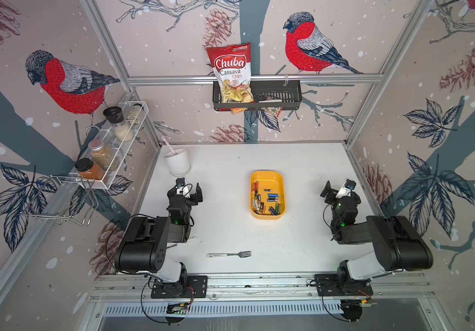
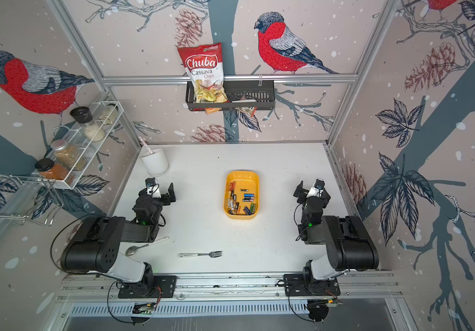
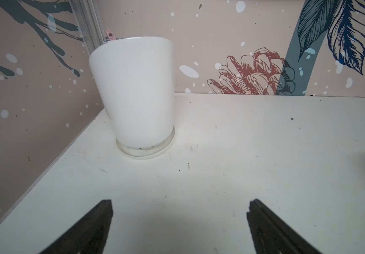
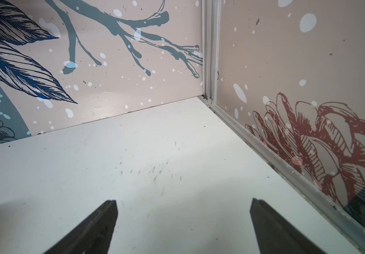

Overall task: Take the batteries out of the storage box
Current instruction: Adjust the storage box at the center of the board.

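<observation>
A yellow storage box (image 1: 267,173) (image 2: 242,173) sits on the white table, near the middle, in both top views. Several loose batteries (image 1: 268,200) (image 2: 243,200) lie inside it, black, blue, red and green. My left gripper (image 1: 186,187) (image 2: 157,189) (image 3: 180,206) hovers well to the left of the box, open and empty. My right gripper (image 1: 340,190) (image 2: 313,190) (image 4: 183,206) hovers to the right of the box, also open and empty. Neither wrist view shows the box or the batteries.
A white cup (image 1: 177,162) (image 3: 133,94) stands at the far left corner, just ahead of the left gripper. A fork (image 1: 229,254) lies near the front edge and a spoon (image 2: 144,246) by the left arm. A spice rack (image 1: 110,143) and a black basket (image 1: 287,97) hang on the walls.
</observation>
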Controlling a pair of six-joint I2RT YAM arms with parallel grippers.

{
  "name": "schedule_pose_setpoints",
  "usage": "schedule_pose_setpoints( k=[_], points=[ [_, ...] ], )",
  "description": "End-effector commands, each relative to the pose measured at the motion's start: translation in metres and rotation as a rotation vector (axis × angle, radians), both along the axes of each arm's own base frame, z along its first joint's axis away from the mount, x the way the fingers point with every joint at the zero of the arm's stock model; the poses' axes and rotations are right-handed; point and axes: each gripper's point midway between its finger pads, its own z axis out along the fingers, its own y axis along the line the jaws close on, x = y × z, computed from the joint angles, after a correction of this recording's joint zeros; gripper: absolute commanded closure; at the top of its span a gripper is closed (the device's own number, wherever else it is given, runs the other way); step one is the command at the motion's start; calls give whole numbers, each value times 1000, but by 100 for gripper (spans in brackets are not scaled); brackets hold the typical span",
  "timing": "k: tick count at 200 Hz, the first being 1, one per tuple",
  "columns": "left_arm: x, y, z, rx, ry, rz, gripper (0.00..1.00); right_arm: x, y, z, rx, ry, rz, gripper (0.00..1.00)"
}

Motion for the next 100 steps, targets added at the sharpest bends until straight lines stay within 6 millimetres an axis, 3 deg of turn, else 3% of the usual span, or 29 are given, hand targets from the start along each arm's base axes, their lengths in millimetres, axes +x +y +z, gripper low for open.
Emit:
schedule_pose_setpoints(
  k=[1,100],
  points=[
    [1,1,6,-2,-22,1,1,1,0,4,9,-17,1,0],
    [1,0,6,-1,-21,-3,3,2,0,4,9,-15,1,0]
  ],
)
